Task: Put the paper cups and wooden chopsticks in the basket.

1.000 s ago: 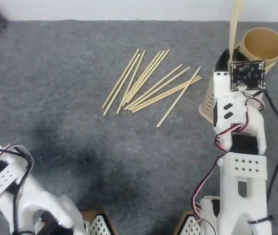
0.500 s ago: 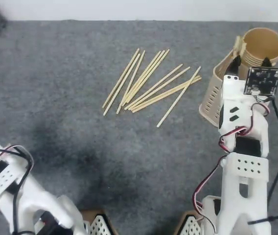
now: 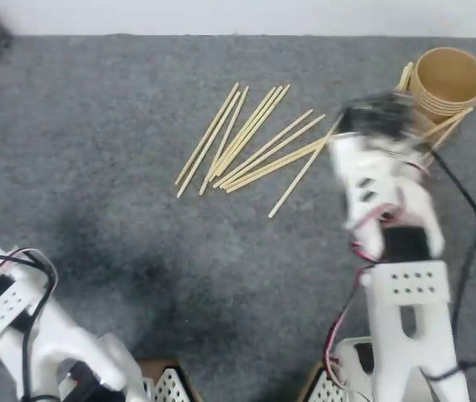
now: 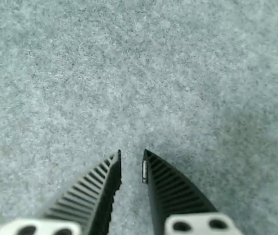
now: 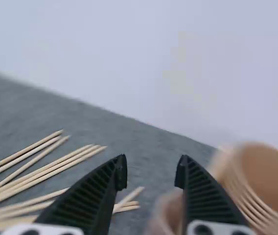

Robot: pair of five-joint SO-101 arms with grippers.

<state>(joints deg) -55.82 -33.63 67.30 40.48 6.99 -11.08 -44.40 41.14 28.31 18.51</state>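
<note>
Well left of the loose wooden chopsticks (image 3: 250,151) fanned on the grey carpet (image 3: 121,109), the left gripper (image 4: 131,152) hangs over bare carpet, jaws a narrow gap apart and holding nothing, probably parked out of the way. Just right of that pile the right gripper (image 5: 151,161) is released and empty, likely between loads, with the nested paper cups (image 3: 447,79) beyond. The high view gives the pile's full spread, while the right wrist view settles that those jaws stand apart.
</note>
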